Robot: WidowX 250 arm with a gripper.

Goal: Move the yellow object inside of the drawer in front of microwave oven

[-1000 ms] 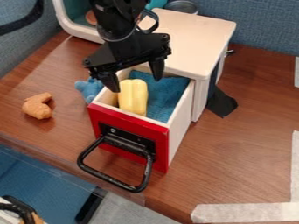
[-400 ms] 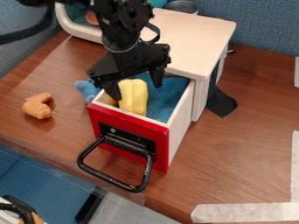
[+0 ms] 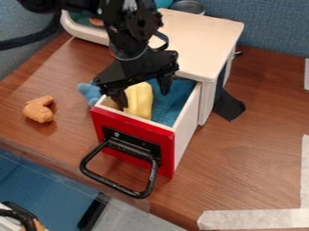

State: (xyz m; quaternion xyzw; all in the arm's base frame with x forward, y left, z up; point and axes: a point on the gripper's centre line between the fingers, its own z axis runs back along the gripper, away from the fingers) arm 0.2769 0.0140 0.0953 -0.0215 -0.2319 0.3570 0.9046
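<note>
The smooth, lobed yellow toy (image 3: 140,100) lies lengthwise in the left part of the open, blue-lined drawer (image 3: 169,158), which has white sides, a red front and a black handle. The rounded, white-framed microwave oven (image 3: 74,30) stands far left.

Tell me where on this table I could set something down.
Bare tabletop shows at picture right, between the drawer and the white tape, with a smaller patch between the orange toy and the drawer. It's crowded inside the drawer, where the claw hangs over the yellow object, and around the blue toy.

The gripper (image 3: 143,97), fingers apart, straddles the yellow object (image 3: 140,104) in the drawer (image 3: 167,158) (blue cloth (image 3: 172,100) inside)
</note>
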